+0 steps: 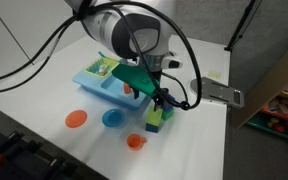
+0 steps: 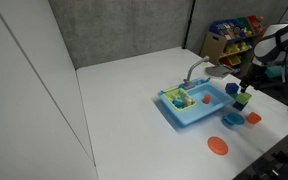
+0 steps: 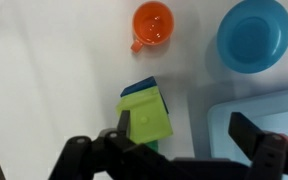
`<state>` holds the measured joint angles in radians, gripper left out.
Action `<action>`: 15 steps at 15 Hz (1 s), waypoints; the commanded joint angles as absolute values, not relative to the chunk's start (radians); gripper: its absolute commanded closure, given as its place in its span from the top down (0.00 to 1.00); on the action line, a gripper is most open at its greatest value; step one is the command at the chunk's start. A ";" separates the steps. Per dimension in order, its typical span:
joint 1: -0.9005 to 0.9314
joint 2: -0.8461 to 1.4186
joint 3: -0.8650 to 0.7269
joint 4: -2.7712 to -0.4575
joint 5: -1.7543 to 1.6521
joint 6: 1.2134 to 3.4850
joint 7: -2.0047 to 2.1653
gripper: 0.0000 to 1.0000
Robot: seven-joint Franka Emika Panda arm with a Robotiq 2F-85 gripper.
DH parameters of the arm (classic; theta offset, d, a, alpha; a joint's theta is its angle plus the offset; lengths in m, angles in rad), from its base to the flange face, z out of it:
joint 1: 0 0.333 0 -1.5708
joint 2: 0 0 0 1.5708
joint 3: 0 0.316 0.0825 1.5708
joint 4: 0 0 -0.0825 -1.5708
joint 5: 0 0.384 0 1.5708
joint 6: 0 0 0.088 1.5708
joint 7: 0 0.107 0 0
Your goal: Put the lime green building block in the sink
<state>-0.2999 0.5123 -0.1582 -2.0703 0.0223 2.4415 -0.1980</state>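
We see a white counter [image 1: 34,105] carrying the light blue plastic toy sink [image 1: 92,88] with its grey faucet [image 2: 194,72]. The black robot hand [image 3: 182,140] hangs just beside the sink, fingers [image 3: 249,135] spread wide, gripping nothing. Nearby sit a round blue plastic bowl [image 3: 254,33], a flat orange disc [image 1: 76,119] and a small orange cup [image 3: 152,24]. The lime green building block [image 3: 146,118] sits below the fingers (close to one of them), atop a blue cube [image 3: 144,87], outside the sink.

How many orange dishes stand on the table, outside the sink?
2. A flat orange plate lies beside the blue bowl; an orange cup stands on the bowl's other side. The arm may hide more.
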 commanded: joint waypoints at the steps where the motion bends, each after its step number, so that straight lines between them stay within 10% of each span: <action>1: -0.333 0.531 -0.138 -2.057 0.022 2.503 -0.286 1.00; 15: -0.347 0.671 -0.155 -2.026 -0.037 2.652 -0.294 1.00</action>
